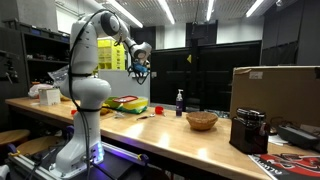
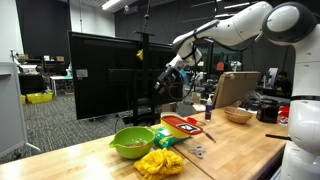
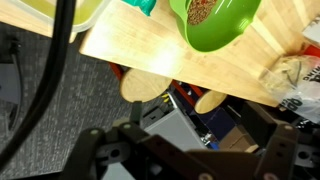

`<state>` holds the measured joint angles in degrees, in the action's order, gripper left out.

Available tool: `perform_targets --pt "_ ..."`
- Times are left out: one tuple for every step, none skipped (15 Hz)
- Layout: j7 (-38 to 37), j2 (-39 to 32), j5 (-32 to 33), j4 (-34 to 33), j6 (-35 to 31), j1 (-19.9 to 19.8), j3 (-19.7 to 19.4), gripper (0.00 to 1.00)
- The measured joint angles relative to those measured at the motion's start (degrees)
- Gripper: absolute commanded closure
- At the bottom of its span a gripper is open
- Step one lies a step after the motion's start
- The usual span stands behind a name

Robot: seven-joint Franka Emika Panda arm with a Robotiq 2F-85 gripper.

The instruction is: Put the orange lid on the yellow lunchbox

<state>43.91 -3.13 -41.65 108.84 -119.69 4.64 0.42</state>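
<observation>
Gripper raised high above table edge, well apart from objects. In wrist view, fingers spread, nothing between. Below: green bowl on wooden table. Orange lid lies flat behind the bowl, white mark up. Yellow lunchbox touches lid; whether lid sits on it, cannot tell. Tan woven bowl further along.

A: Room layout?
B: Wooden desk; dark partition behind its far edge. Ceiling strip lights on.
A: Floor?
B: Grey carpet beyond one desk end; dark shelving past the opposite corner.
</observation>
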Motion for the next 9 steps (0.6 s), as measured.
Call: perform_targets --pt "-4.96 1.82 4.39 -0.12 -1.34 1.03 0.87 0.00" --pt "-9.69 3.45 8.81 -0.11 -2.31 1.70 1.68 0.00" --pt "-14.06 4.97 13.14 0.12 -2.86 1.86 2.49 0.00" --pt "-17.77 6.42 17.10 0.78 -3.14 1.82 2.90 0.00" --pt "-20.90 7.82 20.69 1.92 -3.39 1.67 2.93 0.00" --pt "-23.63 9.20 24.09 3.48 -3.66 1.26 2.85 0.00" --pt "-26.16 10.63 27.32 5.42 -3.82 0.62 2.68 0.00" --pt "-28.54 12.07 30.35 7.55 -3.91 -0.13 2.47 0.00" --pt "-30.92 13.61 33.25 9.92 -3.92 -0.95 2.23 0.00"
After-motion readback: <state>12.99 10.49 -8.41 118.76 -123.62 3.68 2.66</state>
